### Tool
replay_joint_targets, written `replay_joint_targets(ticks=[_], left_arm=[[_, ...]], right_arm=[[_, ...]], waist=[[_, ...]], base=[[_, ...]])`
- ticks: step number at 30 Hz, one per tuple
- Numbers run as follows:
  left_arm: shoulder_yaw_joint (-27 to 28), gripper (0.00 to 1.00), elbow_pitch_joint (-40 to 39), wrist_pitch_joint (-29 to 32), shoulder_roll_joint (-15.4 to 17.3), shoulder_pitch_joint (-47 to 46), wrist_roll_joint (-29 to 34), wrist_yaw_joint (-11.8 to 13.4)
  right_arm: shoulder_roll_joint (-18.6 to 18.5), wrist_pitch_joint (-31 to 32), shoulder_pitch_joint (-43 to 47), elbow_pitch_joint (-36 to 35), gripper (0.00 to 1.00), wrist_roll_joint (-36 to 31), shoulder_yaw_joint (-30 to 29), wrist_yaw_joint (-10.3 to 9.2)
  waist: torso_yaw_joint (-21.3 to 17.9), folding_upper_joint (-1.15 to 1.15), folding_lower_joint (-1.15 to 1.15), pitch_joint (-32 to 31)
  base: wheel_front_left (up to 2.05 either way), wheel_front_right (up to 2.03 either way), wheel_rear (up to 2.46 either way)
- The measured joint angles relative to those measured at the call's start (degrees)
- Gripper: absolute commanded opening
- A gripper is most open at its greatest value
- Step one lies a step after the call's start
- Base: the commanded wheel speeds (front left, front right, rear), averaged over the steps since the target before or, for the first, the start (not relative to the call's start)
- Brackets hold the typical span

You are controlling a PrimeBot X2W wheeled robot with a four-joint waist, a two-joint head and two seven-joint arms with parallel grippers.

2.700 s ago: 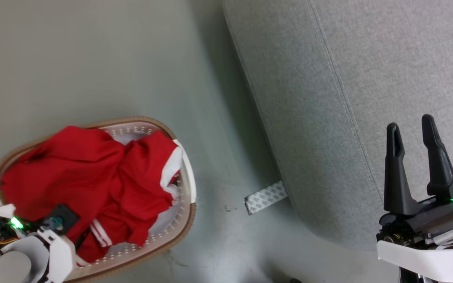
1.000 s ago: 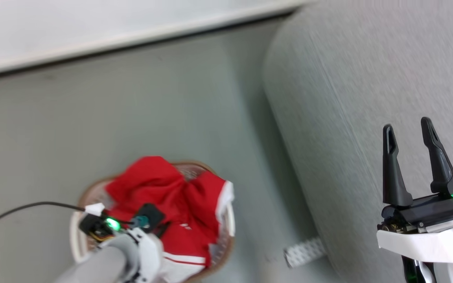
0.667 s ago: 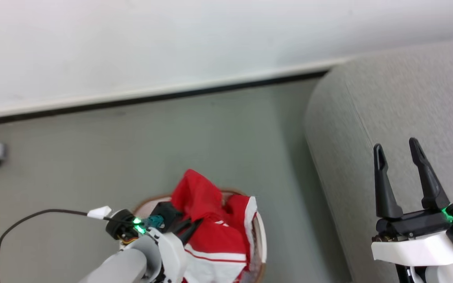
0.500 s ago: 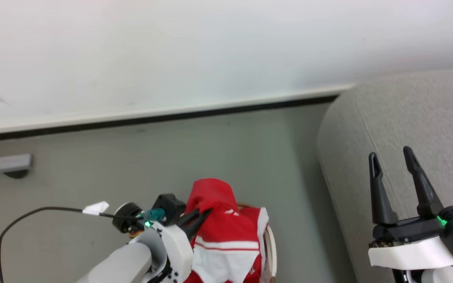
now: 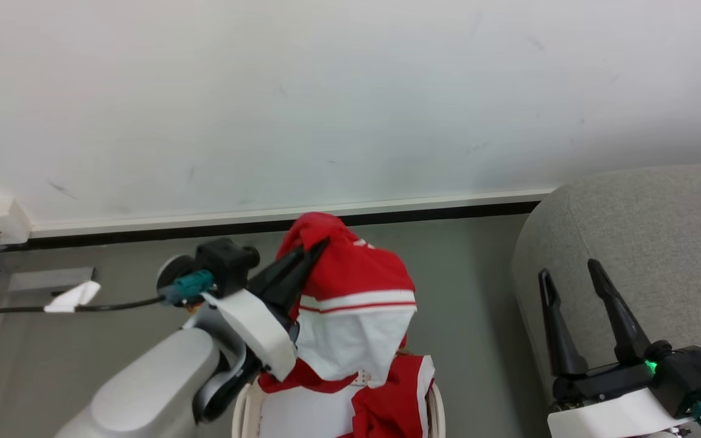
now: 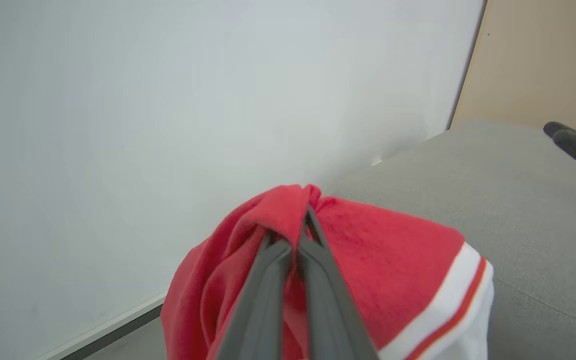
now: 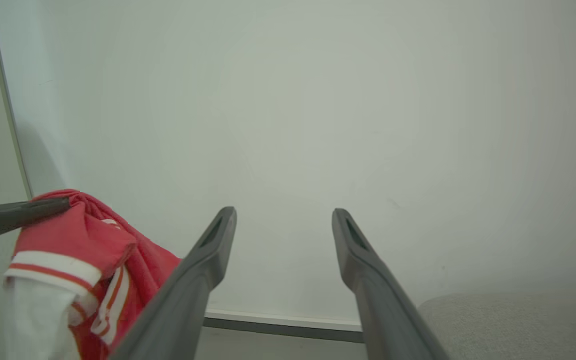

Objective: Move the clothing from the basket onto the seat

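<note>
left gripper [image 5: 319,246]: fingers pinched on clothing [image 5: 356,292], held high above basket [image 5: 243,413] | fabric drapes down toward basket, more lies inside | right gripper [image 5: 569,269]: fingers spread, empty, over seat [image 5: 648,225] at right

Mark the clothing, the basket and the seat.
clothing [image 5: 350,274], head view, red fabric above the striped band.
basket [image 5: 239,417], head view, cream rim on its left side.
seat [image 5: 648,225], head view, grey upholstered top.

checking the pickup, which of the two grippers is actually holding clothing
The left gripper: it is shut on a fold of the red garment, held above the basket. The right gripper stands open and empty.
</note>
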Motion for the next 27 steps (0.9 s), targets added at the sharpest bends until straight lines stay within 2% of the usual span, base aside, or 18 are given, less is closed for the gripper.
replay_joint_targets(ticks=[12,21,27], left_arm=[[5.1,0.00,-11.2,2.7,3.3,-4.0,-2.2,4.0],[5.4,0.00,-12.7,3.7,3.6,-4.7,-2.7,4.9],[5.1,0.00,-11.1,3.7,3.0,-4.7,-3.2,4.8]], right_arm=[[0.0,0.0,0.1,0.7,1.00,1.0,5.0,0.00],[0.0,0.0,-0.3,1.4,1.00,2.2,12.4,0.00],[0.0,0.0,-1.8,2.9,1.00,2.9,20.5,0.00]], waist=[[0.7,0.00,0.01,-1.1],[0.5,0.00,0.01,-1.1],[0.8,0.00,0.01,-1.1]], base=[[0.00,0.00,0.00],[0.00,0.00,0.00],[0.00,0.00,0.00]])
